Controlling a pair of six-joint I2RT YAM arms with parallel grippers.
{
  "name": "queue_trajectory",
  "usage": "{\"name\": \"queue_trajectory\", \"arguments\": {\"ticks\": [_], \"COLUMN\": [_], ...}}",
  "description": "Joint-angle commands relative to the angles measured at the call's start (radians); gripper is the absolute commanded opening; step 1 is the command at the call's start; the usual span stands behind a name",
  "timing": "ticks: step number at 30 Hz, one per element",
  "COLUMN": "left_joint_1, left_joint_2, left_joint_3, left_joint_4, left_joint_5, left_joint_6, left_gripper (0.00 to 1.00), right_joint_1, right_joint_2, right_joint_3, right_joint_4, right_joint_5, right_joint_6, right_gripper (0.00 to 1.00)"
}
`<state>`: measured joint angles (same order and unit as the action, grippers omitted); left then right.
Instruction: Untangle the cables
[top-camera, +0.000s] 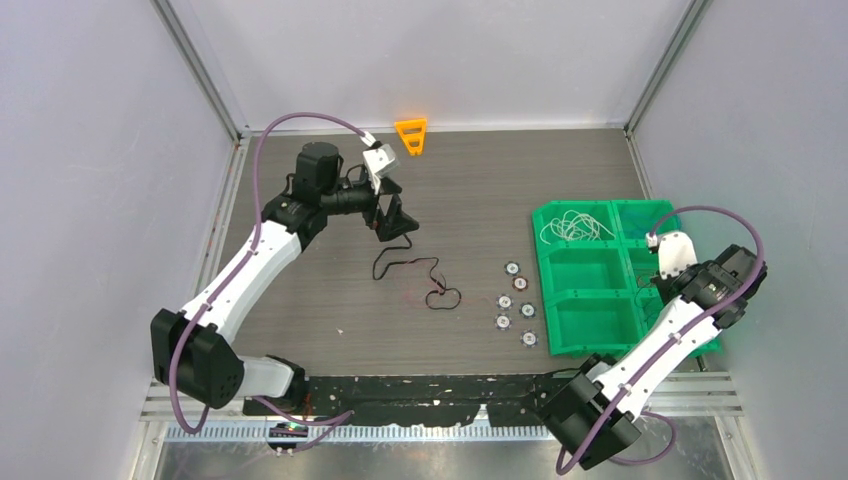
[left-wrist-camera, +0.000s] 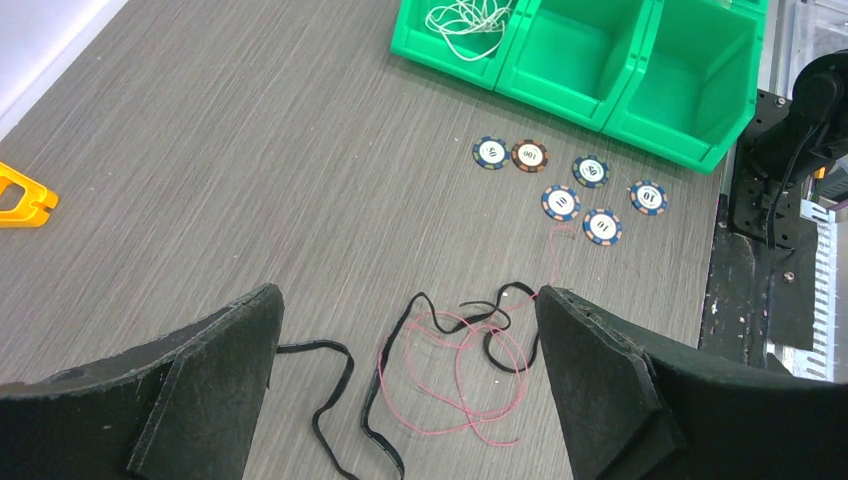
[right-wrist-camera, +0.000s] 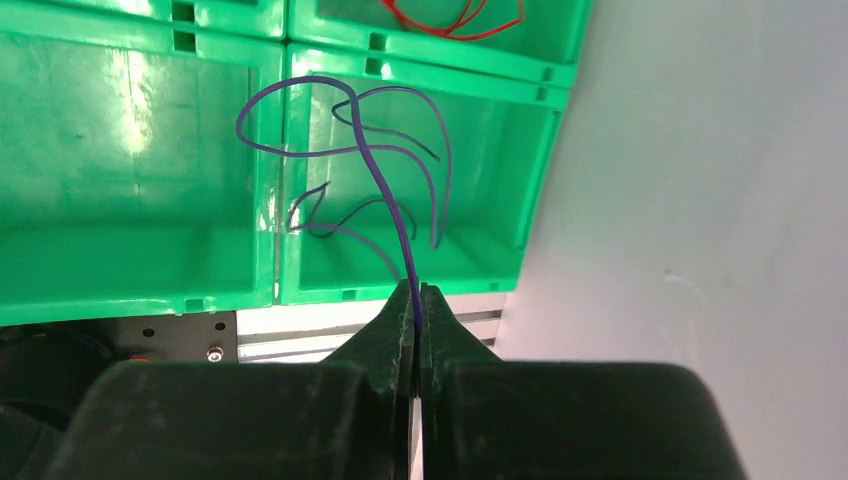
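Note:
A black cable and a thin red cable lie loosely crossed on the table's middle. In the left wrist view the black cable and the red cable lie between and below my fingers. My left gripper is open and empty, high above the table. My right gripper is shut on a purple cable, which hangs into a right compartment of the green tray. A white cable lies in the tray's back-left compartment. Another red cable lies in a further compartment.
The green tray stands on the right side of the table. Several poker chips lie between the tray and the cables. An orange plastic piece sits at the back edge. Enclosure walls stand on three sides.

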<state>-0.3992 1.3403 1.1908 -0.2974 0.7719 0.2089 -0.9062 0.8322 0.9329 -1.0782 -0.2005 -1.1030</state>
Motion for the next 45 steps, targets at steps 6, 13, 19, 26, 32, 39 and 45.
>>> {"name": "queue_trajectory", "arguments": {"ticks": [6, 13, 19, 26, 32, 39, 45], "left_joint_1": [-0.004, -0.005, -0.003, -0.003, -0.003, -0.003, 0.029], "left_joint_2": [-0.007, -0.005, 0.010, 0.035, 0.029, 0.042, 0.093], "left_joint_3": [0.011, -0.004, -0.001, 0.025, 0.023, 0.023, 0.079], "left_joint_4": [0.012, 0.015, 0.019, -0.006, -0.009, 0.001, -0.158], "left_joint_5": [0.009, -0.001, -0.002, 0.000, -0.009, -0.028, -0.075], "left_joint_6": [-0.007, -0.006, -0.005, -0.005, 0.002, 0.000, 0.052], "left_gripper": [1.00, 1.00, 0.99, 1.00, 1.00, 1.00, 1.00], "right_joint_1": [-0.042, -0.063, -0.062, 0.038, 0.059, 0.112, 0.376], "right_joint_2": [0.180, 0.201, 0.231, 0.361, 0.355, 0.322, 0.360], "right_joint_3": [-0.054, -0.095, -0.136, -0.090, 0.057, 0.211, 0.390], "right_joint_4": [0.138, 0.172, 0.197, 0.230, 0.038, -0.193, -0.278], "right_joint_5": [0.178, 0.257, 0.296, 0.317, 0.237, 0.097, -0.083], "right_joint_6": [-0.099, -0.196, -0.229, -0.106, -0.062, -0.030, 0.238], "right_gripper": [0.05, 0.05, 0.05, 0.11, 0.62, 0.86, 0.86]}}
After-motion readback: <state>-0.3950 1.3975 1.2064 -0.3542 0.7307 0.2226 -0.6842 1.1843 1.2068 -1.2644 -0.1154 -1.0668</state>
